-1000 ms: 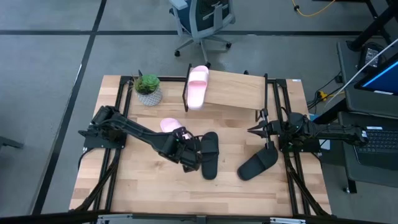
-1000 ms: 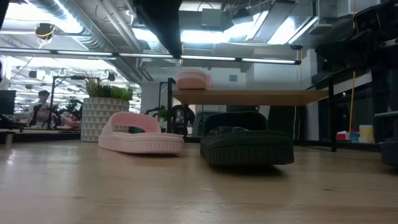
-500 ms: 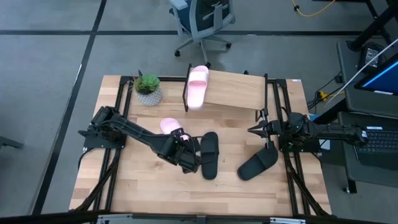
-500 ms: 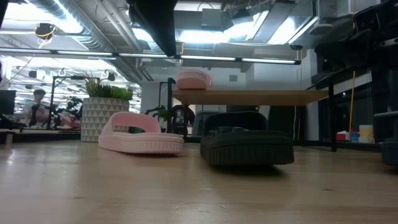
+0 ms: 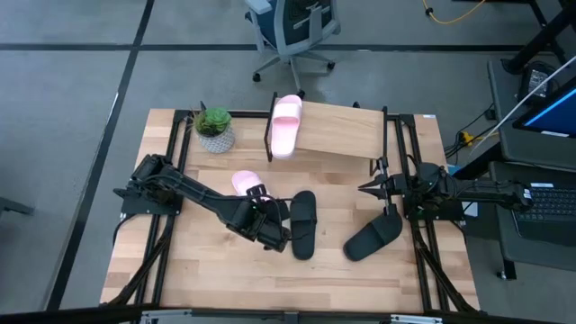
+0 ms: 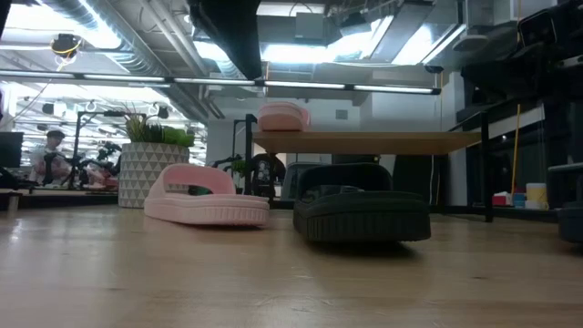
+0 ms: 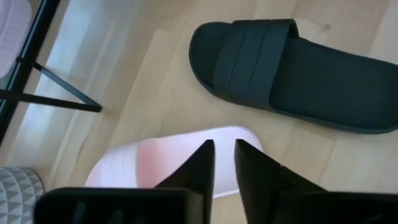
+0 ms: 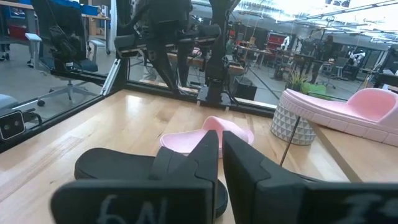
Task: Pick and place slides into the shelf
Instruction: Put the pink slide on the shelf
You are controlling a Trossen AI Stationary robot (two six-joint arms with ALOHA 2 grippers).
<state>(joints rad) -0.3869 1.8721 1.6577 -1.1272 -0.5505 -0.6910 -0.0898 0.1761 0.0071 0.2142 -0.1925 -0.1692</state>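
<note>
One pink slide [image 5: 286, 124] lies on the left end of the shelf's plank top [image 5: 346, 133]. A second pink slide [image 5: 245, 183] rests sole-down on the table. Two black slides [image 5: 303, 223] [image 5: 373, 238] lie to its right, also on their soles. My left gripper [image 7: 224, 152] hangs above the table, over the end of the pink slide [image 7: 155, 162] that lies on the table. It is narrowly open and touches nothing. The black slide [image 7: 292, 74] lies beyond it. My right gripper [image 8: 220, 142] waits shut at the table's right edge, level, above the right black slide [image 8: 149, 171].
A potted plant [image 5: 214, 128] in a patterned pot stands at the far left, beside the shelf's black frame [image 7: 50, 87]. Bare wooden table [image 5: 225, 270] lies along the near edge. An office chair [image 5: 292, 31] stands beyond the table, and a person [image 6: 50, 155] sits far off in the room.
</note>
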